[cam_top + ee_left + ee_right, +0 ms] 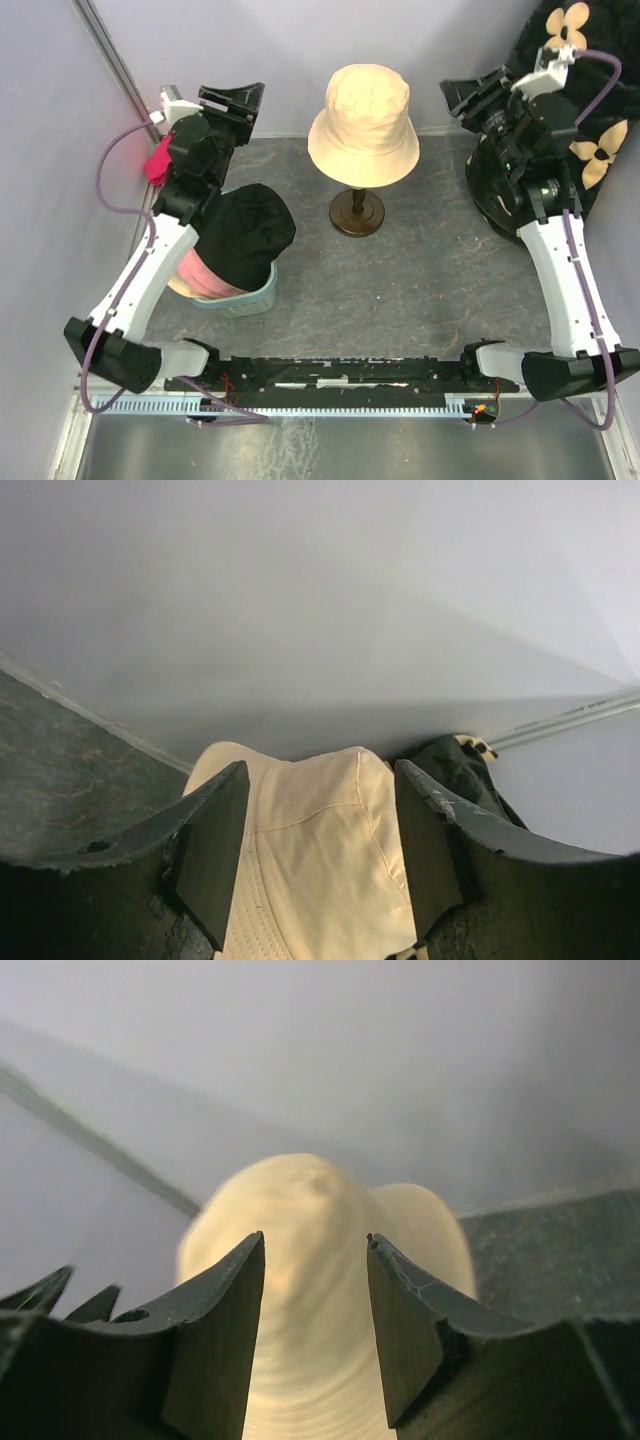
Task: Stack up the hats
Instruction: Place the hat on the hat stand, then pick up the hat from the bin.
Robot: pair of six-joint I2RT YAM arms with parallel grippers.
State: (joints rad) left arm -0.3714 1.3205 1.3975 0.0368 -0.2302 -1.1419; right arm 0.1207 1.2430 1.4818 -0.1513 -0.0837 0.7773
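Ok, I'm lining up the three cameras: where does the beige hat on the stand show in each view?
Top external: the beige hat is upper centre, on its stand.
Left wrist: the hat is bottom centre.
Right wrist: the hat is bottom centre and blurred.
Shared landmark: the grey mat, at the left in the left wrist view and at the right in the right wrist view.

A little bare table either side of the beige hat, wall close behind

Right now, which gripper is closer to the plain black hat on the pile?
Left. The left gripper sits just behind the plain black hat; the right gripper is far across, past the beige hat.
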